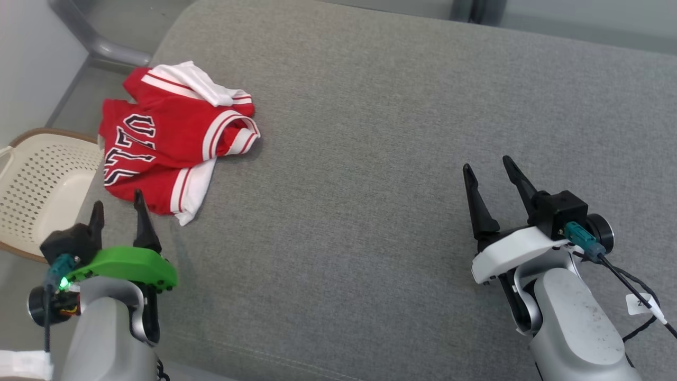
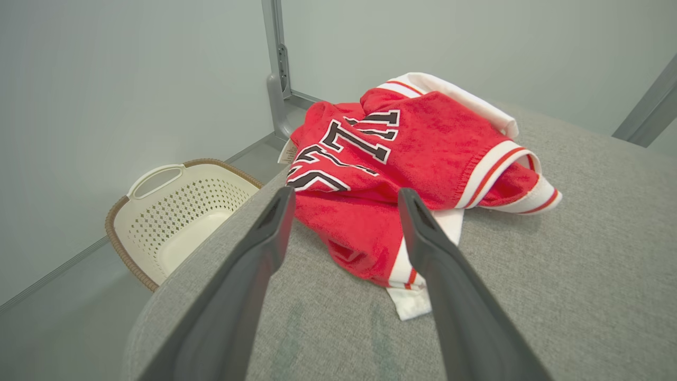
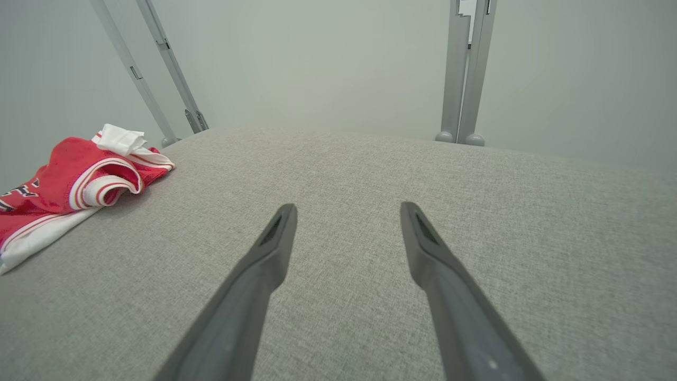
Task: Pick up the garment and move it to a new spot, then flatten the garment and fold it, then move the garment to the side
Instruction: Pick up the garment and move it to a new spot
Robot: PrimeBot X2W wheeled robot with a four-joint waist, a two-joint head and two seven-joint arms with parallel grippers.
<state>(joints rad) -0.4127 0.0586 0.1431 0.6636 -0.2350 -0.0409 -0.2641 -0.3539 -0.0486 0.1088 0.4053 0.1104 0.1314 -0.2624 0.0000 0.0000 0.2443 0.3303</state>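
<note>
Across the whole head view stretched the grey cushion (image 1: 402, 132). On its far left corner lay the garment (image 1: 169, 143), a red jersey with white trim and black letters, crumpled in a heap right at the cushion's edge. Beside that corner, down on the floor, stood a cream basket (image 1: 37, 180) with holes in its walls. My left wrist view gave the basket's handle slot and brown rim more plainly than the head view did. My left gripper (image 1: 118, 199) hovered near the garment's closest hem, fingers spread wide and holding nothing. From the wrist, the red cloth showed between the two tips, but I could not tell whether they touched it. My right gripper (image 1: 487, 162) hung well apart over bare cushion, just as wide and empty. Its wrist view added a pair of grey posts (image 3: 465, 74) past the cushion's far edge.
</note>
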